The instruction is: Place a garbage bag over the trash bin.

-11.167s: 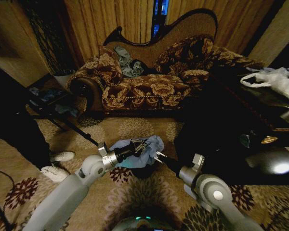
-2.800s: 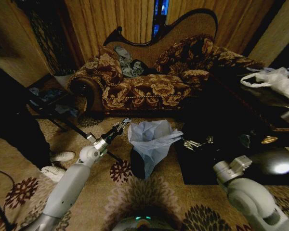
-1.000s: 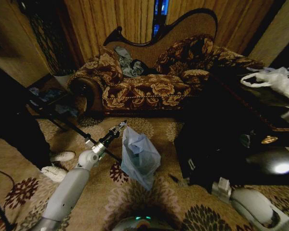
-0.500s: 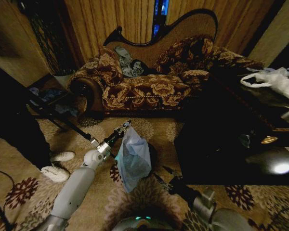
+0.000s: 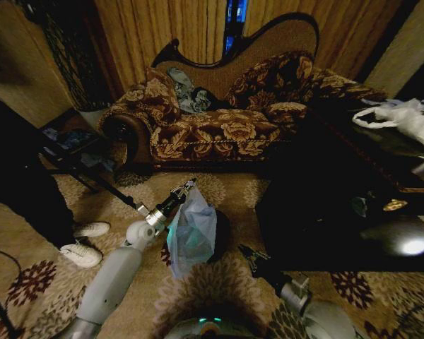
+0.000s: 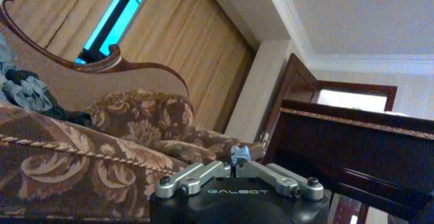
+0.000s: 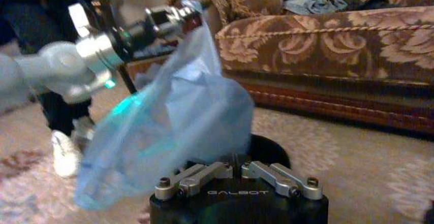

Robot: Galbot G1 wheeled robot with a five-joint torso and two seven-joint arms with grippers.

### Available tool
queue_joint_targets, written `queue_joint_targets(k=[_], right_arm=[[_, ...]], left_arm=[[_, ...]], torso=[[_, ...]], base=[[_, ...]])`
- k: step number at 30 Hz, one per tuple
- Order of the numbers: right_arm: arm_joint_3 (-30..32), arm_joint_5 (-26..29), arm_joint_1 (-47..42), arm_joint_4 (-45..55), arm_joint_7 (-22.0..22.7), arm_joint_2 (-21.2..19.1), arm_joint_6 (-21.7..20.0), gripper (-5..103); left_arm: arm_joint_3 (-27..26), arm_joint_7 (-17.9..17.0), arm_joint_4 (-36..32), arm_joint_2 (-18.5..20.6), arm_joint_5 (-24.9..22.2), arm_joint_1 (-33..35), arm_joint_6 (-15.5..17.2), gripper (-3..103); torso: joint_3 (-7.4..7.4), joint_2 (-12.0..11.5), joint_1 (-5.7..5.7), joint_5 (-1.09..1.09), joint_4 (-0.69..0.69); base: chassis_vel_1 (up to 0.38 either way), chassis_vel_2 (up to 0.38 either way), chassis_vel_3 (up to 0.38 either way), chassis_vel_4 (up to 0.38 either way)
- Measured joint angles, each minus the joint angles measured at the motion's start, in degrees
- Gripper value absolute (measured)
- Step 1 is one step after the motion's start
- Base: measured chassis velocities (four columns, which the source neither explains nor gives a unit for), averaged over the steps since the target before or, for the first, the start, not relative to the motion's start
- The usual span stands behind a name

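The pale blue garbage bag hangs crumpled from my left gripper, which is shut on its top edge above the carpet. A scrap of the garbage bag shows between the left gripper's closed fingertips. The black trash bin stands on the carpet right behind the bag and is mostly hidden by it. My right gripper is low, just right of the bin, shut and holding nothing. The garbage bag droops in front of the trash bin's rim, below the left gripper.
A floral sofa with a grey-blue garment stands behind. A dark table on the right carries a white plastic bag. A person's white shoes and thin black stand legs are at the left.
My right arm has shifted slightly beside the bin. The left gripper has drifted slightly right with the bag, which now hangs more bunched over the bin's left side.
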Motion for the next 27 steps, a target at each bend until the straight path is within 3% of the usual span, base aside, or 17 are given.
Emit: queue_joint_targets(k=[13,16,20,22,26,27], right_arm=[[-4.3,-0.7,4.3,-3.2,0.1,5.5,0.1,-2],[-4.3,1.2,5.0,-3.4,0.1,6.6,-1.6,9],[-6.3,5.2,5.8,-2.6,3.2,7.9,-3.0,19],[-8.0,8.3,6.8,-2.3,5.7,9.0,-3.9,29],[-10.7,10.9,9.1,-3.5,8.5,10.8,-4.6,46],[-10.7,10.9,9.1,-3.5,8.5,10.8,-4.6,46]], left_arm=[[0.2,-1.1,-0.7,-1.1,1.1,0.2,0.3,0],[0.2,-1.4,-0.8,-1.4,1.6,0.3,0.3,0],[0.3,-2.3,-1.0,-2.0,2.1,0.3,0.3,0],[0.4,-3.1,-1.4,-2.5,2.5,0.3,0.3,0],[0.8,-3.9,-1.9,-3.5,3.5,0.3,0.4,0],[0.8,-3.9,-1.9,-3.5,3.5,0.3,0.4,0]], torso=[[0.00,0.0,0.00,0.00,0.00],[0.00,0.0,0.00,0.00,0.00],[0.00,0.0,0.00,0.00,0.00],[0.00,0.0,0.00,0.00,0.00],[0.00,0.0,0.00,0.00,0.00],[0.00,0.0,0.00,0.00,0.00]], base=[[0.000,0.000,0.000,0.000],[0.000,0.000,0.000,0.000],[0.000,0.000,0.000,0.000],[0.000,0.000,0.000,0.000],[0.000,0.000,0.000,0.000],[0.000,0.000,0.000,0.000]])
